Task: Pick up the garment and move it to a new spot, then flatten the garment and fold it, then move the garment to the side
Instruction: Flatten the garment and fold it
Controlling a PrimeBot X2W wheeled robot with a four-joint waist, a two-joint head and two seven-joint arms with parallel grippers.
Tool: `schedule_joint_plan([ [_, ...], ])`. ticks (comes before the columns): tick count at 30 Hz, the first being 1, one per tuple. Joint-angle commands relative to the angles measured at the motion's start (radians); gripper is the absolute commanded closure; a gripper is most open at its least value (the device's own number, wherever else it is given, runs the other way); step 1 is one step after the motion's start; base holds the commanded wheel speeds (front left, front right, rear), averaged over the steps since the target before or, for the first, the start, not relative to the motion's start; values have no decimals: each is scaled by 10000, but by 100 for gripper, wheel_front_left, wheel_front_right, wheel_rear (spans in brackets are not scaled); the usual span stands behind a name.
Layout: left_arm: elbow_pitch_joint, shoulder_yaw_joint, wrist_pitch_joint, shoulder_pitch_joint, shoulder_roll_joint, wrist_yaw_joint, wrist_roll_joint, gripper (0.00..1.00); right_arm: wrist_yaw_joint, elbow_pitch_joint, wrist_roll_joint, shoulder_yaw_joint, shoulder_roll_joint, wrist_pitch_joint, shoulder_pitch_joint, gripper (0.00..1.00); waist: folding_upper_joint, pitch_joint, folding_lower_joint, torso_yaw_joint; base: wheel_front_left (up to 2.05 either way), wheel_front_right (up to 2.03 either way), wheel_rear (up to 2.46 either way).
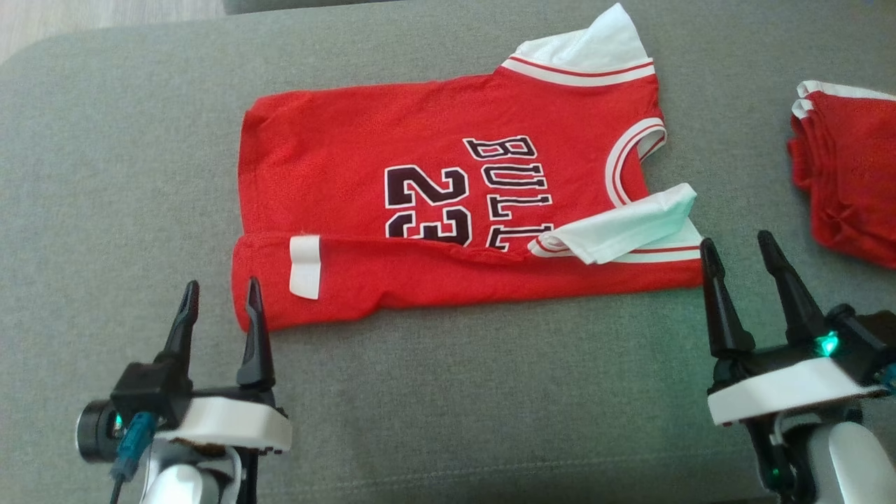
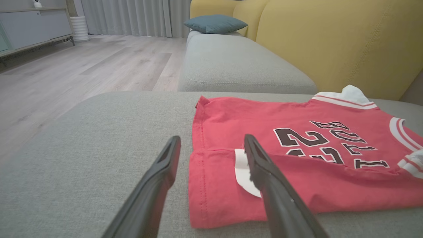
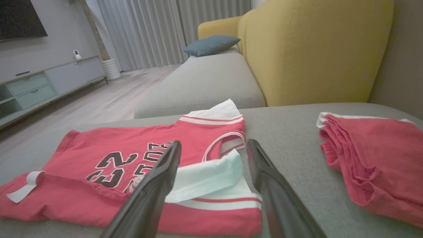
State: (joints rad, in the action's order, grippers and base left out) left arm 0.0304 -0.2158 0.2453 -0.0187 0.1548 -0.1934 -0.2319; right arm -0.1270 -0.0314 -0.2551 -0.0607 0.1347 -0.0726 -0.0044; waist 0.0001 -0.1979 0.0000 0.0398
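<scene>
Left gripper and right gripper hang empty, jaws apart, at the frame's lower corners. The red jersey lies mid-frame on the grey cushion. I judge it soft, light and floppy, so I'd pinch both ends of its lower folded edge.

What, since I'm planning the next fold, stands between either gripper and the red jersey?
Nothing visible does. The open left gripper is at the hem corner of the red basketball jersey, the open right gripper at its shoulder corner, over the grey fabric cushion. The folded red garment lies apart, to the right.
</scene>
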Motion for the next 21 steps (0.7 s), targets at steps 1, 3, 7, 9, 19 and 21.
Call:
schedule_joint_plan([
  [1, -253, 260, 45, 327, 139, 33, -60, 0, -37, -240, -59, -129, 62, 80, 23, 0, -1, -32, 0, -10, 0, 0, 0],
  [3, -159, 162, -88, 421, 140, 123, -100, 0, -37, -82, -98, -53, 95, 177, 11, 0, -1, -110, 0, -17, 0, 0, 0],
  [7, 329, 18, -535, 658, 134, 341, -309, 0, -37, 531, -211, 99, 236, 517, -159, 0, -1, -325, 0, 36, 0, 0, 0],
  [9, 605, 47, -700, 801, 113, 408, -470, 0, -37, 917, -353, 126, 337, 721, -352, 0, -1, -470, 0, 59, 0, 0, 0],
  [19, 1924, 254, -1817, 1630, 43, 1024, -1616, 0, -37, 2405, -1238, -103, 812, 1863, -1842, 0, -1, -1224, 0, 54, 0, 0, 0],
  [21, 2141, 284, -2103, 1746, 0, 1198, -1921, 0, -37, 2708, -1341, -187, 855, 2084, -2106, 0, -1, -1296, 0, 41, 0, 0, 0],
])
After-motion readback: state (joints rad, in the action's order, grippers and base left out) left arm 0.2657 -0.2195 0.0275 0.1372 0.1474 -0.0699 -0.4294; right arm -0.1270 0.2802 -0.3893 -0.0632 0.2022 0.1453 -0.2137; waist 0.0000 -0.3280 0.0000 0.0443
